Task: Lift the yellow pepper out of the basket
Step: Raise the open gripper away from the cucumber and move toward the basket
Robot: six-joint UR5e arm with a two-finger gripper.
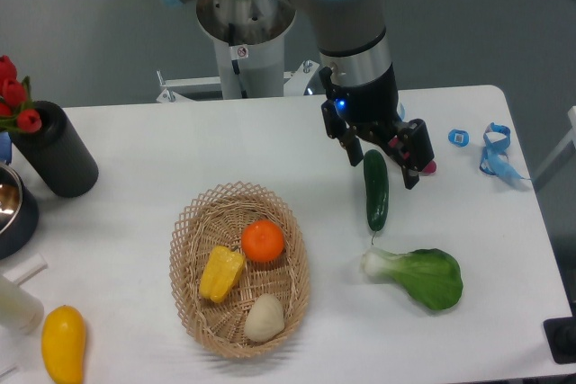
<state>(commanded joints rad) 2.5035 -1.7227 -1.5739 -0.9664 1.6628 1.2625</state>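
Note:
The yellow pepper [220, 273] lies in the left middle of the oval wicker basket [189, 222], next to an orange [263, 241] and a pale rounded vegetable [264, 318]. My gripper [382, 161] hangs to the right of the basket, well apart from it, over the top end of a green cucumber [376, 193] that lies on the table. Its jaws stand wide open, high above the table, and hold nothing.
A bok choy [418, 274] lies right of the basket. A smooth yellow fruit [63, 343] and a white bottle [18, 303] sit at the front left. A black vase with tulips [58, 155] and a metal bowl [9, 209] stand at the left; blue items [497, 152] lie at the right.

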